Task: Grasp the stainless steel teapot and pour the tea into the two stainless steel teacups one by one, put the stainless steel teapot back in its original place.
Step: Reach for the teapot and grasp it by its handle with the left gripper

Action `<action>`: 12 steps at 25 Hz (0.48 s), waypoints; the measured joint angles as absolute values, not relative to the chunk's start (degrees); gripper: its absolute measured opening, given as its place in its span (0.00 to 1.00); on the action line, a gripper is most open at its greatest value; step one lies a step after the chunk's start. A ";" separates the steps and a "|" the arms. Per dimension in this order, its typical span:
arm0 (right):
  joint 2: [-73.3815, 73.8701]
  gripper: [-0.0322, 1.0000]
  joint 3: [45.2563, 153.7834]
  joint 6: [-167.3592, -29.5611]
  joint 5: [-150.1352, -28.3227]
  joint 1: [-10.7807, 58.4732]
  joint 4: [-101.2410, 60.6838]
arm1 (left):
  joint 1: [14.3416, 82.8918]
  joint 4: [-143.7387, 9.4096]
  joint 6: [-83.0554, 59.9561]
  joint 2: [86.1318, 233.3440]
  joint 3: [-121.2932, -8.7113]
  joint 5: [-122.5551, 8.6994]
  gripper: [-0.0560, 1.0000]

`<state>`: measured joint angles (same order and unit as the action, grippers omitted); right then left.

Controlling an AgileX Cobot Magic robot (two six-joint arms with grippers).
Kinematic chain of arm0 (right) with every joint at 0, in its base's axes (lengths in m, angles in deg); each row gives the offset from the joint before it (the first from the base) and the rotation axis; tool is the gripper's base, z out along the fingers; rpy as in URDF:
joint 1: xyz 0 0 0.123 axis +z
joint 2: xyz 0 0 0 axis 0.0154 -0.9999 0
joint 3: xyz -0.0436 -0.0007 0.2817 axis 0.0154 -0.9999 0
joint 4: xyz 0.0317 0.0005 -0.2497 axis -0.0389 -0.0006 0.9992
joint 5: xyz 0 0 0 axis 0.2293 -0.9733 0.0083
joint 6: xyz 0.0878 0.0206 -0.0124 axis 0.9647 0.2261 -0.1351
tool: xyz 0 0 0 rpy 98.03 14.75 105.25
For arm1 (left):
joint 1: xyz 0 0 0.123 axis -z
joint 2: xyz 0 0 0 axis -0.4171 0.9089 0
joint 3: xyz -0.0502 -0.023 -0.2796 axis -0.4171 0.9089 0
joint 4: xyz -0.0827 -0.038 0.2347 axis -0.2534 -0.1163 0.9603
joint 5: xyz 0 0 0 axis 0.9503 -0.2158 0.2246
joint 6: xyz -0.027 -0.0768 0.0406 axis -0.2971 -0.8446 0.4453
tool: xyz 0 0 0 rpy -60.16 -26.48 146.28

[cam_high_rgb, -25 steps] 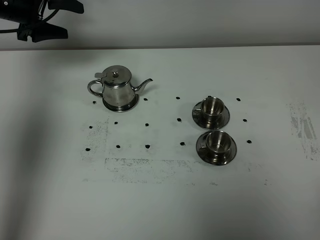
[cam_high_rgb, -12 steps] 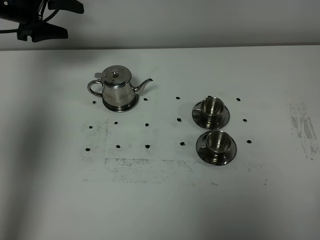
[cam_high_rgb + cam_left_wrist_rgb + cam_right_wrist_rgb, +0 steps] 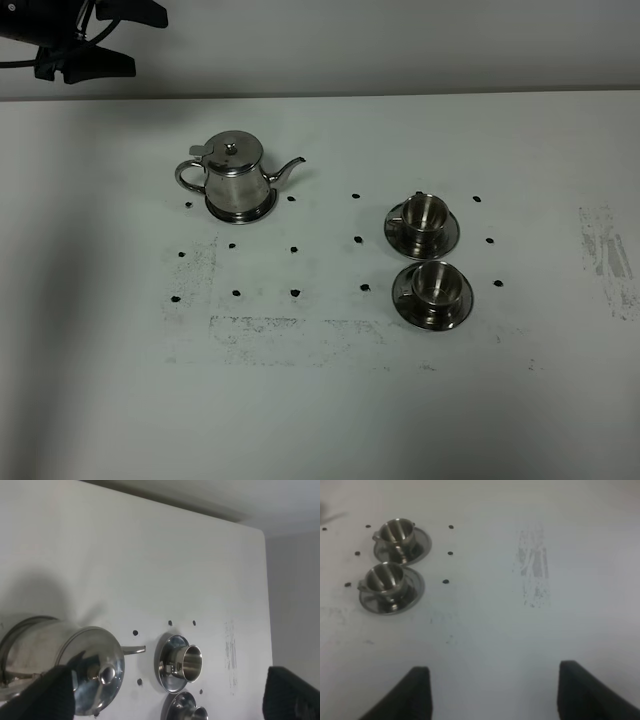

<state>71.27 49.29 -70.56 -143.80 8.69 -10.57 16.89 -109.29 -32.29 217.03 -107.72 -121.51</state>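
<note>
The stainless steel teapot stands upright with its lid shut on a round steel disc, spout toward the cups; the tea is hidden. To its right the two stainless steel teacups, far and near, sit on saucers. My left gripper hangs open high at the back left, well away from the pot. From its wrist view the teapot and a cup lie below the open left gripper. The right wrist view shows the right gripper open over bare table, with both cups off to one side.
Small black dots mark a grid on the white table around the pot and cups. Scuffed grey patches lie in front of the pot and at the right edge. A wall bounds the table's far edge.
</note>
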 joint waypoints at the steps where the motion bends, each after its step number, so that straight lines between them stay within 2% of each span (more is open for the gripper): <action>1: 71.27 0.54 49.29 -70.56 -143.80 8.69 -10.57 | 16.89 -109.29 -32.23 217.03 -107.72 -121.51 0.76; 6: 71.27 0.54 49.29 -70.56 -143.80 8.40 -10.59 | 16.89 -109.29 -32.09 217.03 -107.72 -121.51 0.76; 12: 72.15 0.54 49.29 -70.61 -143.80 4.11 -10.72 | 16.89 -109.29 -31.08 217.03 -107.72 -121.51 0.76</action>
